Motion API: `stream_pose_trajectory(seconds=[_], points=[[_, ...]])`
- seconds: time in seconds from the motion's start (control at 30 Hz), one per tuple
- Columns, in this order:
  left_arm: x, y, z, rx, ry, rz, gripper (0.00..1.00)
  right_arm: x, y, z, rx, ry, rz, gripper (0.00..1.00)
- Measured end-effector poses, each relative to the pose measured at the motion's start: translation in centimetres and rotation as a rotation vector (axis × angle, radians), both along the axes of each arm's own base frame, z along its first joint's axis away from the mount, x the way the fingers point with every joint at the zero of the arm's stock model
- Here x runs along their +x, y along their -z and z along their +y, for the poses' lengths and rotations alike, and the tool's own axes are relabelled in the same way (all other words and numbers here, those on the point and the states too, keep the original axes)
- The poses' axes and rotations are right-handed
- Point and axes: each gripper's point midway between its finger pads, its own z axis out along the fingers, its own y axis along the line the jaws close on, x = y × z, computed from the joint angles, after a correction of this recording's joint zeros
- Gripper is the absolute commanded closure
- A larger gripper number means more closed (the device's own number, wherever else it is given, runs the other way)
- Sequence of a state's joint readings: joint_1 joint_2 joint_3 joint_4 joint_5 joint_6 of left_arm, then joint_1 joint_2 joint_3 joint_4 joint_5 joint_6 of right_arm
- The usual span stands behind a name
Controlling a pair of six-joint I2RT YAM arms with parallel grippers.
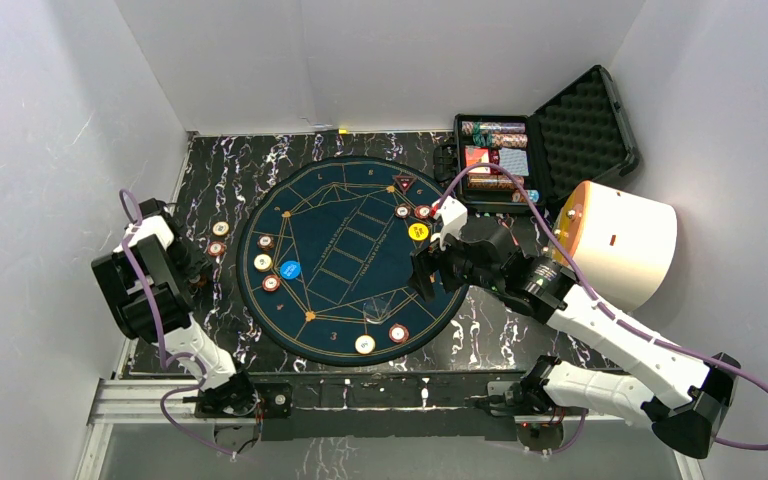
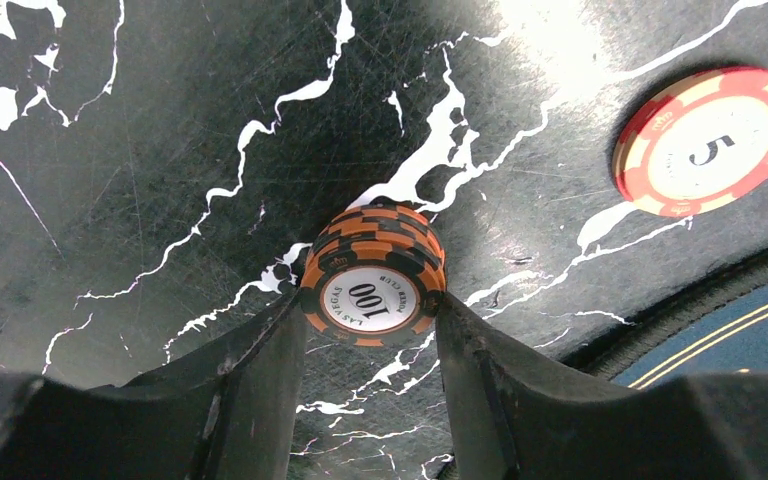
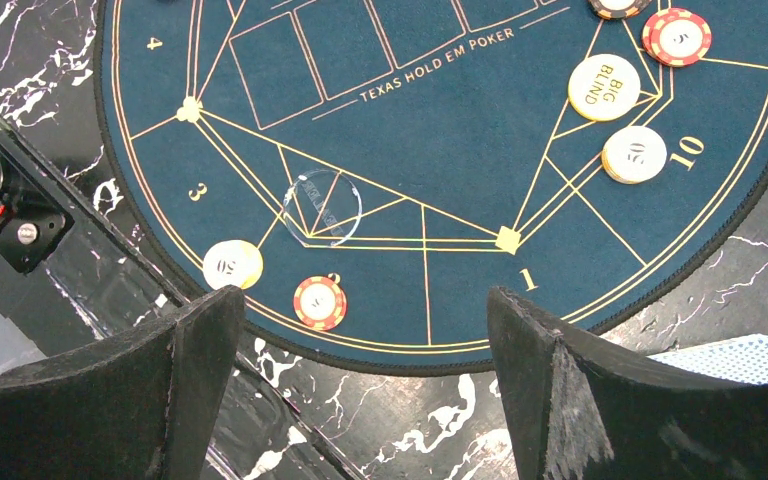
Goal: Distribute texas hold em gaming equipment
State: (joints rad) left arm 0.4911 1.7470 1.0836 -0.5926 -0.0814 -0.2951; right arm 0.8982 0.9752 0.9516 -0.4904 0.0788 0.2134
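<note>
Presently, left gripper [image 2: 370, 302] clamped on small orange-and-black round poker chip stack [image 2: 374, 245] between its fingers, right gripper [image 3: 365, 300] spread wide, round blue felt poker mat [image 3: 440, 150] beneath and ahead.

Mat centre [image 1: 345, 250] open, chips [image 1: 263, 262] ringing rim; white cylinder [image 1: 625, 240], case [image 1: 550, 140] block far right.

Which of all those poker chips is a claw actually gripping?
The orange-and-black 100 stack, pinched between the left gripper's fingers on the marble table beside the blue mat. The red 5 chip nearby lies untouched.
</note>
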Motion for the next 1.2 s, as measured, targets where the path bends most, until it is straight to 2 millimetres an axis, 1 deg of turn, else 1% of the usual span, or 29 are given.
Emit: stream_pose_trajectory(seconds=[0.07,0.13,0.23,0.5,0.73,0.77,0.83,0.87,1.2], points=[[0.09,0.01,0.03,0.0,0.001,-0.001,0.54,0.01,0.0,0.0,0.0,0.0,0.0,0.02],[0.14,0.04,0.04,-0.004,0.004,0.0,0.5,-0.01,-0.01,0.02,0.0,0.0,0.0,0.02],[0.33,0.04,0.06,-0.01,0.008,0.003,0.49,-0.01,0.0,0.01,0.0,0.0,0.0,0.02],[0.71,0.08,0.09,-0.026,0.012,0.013,0.56,-0.01,-0.01,0.02,0.0,0.0,0.0,0.02],[0.77,0.1,0.15,-0.023,0.013,0.012,0.66,-0.08,-0.01,0.07,0.0,-0.003,-0.001,0.02],[0.78,0.1,0.15,-0.024,0.014,0.013,0.68,-0.12,0.0,0.09,0.0,-0.005,0.0,0.02],[0.78,0.1,0.16,-0.024,0.014,0.013,0.79,-0.14,0.0,0.11,-0.001,-0.005,-0.001,0.02],[0.77,0.1,0.16,-0.024,0.014,0.013,0.83,-0.12,-0.01,0.1,-0.001,-0.004,-0.002,0.02],[0.49,-0.19,0.13,-0.011,0.012,0.004,0.93,-0.14,-0.01,0.11,-0.002,-0.005,-0.003,0.02]])
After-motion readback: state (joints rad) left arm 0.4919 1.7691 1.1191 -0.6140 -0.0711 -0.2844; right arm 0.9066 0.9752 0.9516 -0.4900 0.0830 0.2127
